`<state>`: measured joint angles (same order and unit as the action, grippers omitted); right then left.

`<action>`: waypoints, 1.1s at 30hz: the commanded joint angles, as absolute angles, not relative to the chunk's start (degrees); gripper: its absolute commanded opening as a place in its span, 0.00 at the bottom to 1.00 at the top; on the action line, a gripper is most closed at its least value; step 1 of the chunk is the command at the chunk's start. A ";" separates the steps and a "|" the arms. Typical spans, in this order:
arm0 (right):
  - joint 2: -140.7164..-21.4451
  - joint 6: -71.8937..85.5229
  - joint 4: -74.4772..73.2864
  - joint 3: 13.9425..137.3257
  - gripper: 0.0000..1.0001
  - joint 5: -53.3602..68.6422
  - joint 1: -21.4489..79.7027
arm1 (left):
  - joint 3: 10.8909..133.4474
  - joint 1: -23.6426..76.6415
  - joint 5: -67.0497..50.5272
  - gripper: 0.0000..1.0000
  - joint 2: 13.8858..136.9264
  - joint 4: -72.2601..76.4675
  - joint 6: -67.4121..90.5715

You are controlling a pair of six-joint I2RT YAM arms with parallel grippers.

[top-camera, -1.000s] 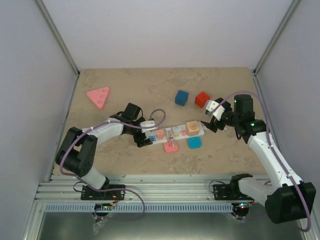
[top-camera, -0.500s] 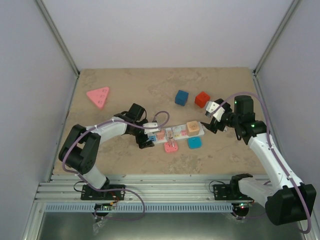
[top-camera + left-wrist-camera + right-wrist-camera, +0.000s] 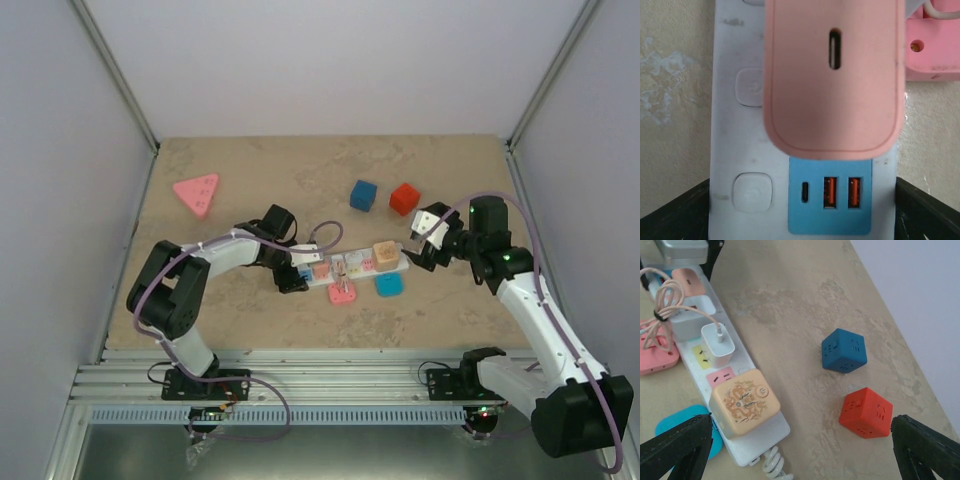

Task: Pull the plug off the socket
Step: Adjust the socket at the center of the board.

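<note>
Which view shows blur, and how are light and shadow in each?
Left wrist: pink plug looms close, edges slightly soft; blue USB panel crisp. Right wrist: blue cube and red cube sharp, shadows faint. Top external: even light, no glare on the power strip.

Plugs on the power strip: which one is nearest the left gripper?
The plain salmon-pink plug, directly under the left gripper; the others sit farther along the power strip.

Left pincer [image 3: 802, 200] and right pincer [image 3: 802, 432] gape wide; arms converge.
</note>
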<state>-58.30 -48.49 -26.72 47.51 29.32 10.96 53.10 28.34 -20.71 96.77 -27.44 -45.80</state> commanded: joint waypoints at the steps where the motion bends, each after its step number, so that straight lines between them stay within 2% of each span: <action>1: -55.97 -54.69 -26.80 45.18 0.98 32.21 10.72 | 54.82 28.56 -20.73 0.62 98.06 -29.13 -45.35; 6: -51.54 -62.07 -27.47 40.88 0.98 33.23 12.31 | 57.80 28.52 -23.33 0.35 99.31 -32.84 -45.41; 14: -50.27 -71.60 -28.39 36.40 0.94 23.18 13.63 | 64.99 27.83 -29.65 0.17 102.19 -45.57 -49.44; 19: -50.33 -75.36 -24.97 31.55 0.93 19.13 13.62 | 71.01 24.57 -35.74 0.14 106.44 -55.05 -54.07; 33: -52.99 -77.27 -4.37 18.84 0.85 21.50 13.45 | 79.99 20.68 -45.70 0.14 111.36 -70.79 -62.86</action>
